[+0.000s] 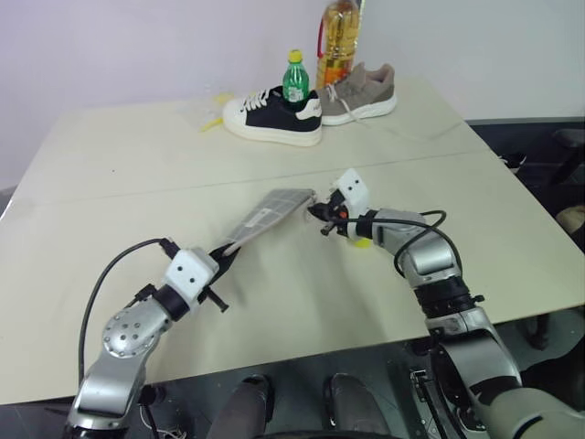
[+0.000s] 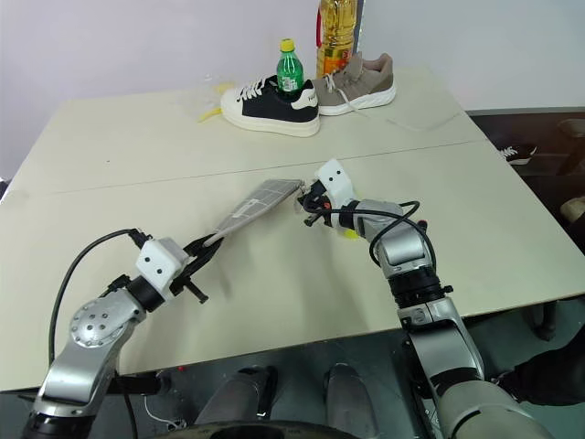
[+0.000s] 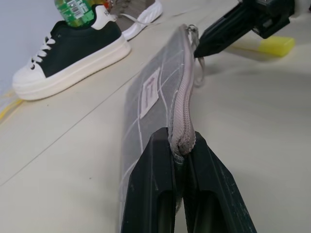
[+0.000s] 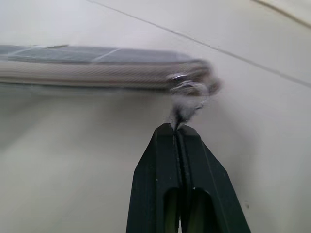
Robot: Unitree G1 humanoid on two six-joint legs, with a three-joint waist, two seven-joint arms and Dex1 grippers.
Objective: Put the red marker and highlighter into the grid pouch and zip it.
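Holding the grid pouch (image 1: 271,217) at its near end, your left hand (image 3: 182,160) has both fingers pressed together on the zipper seam, so the pouch stands on edge, lifted off the desk (image 1: 110,165) and slanting away toward 1 o'clock. At the pouch's far end, your right hand (image 4: 178,130) is pinched shut on the zipper pull (image 4: 187,99), its fingertips meeting just below the slider. The zipper teeth run closed along the top edge from one hand to the other. You can see the pouch's white centre label (image 3: 150,93) on its side face. The highlighter (image 3: 272,45) lies on the desk just behind the right hand, at about 3 o'clock from the pouch. Well beyond, at 12 o'clock, stand a black sneaker (image 1: 271,114), a grey sneaker (image 1: 361,93), a green bottle (image 1: 294,80) and an oil bottle (image 1: 338,41).
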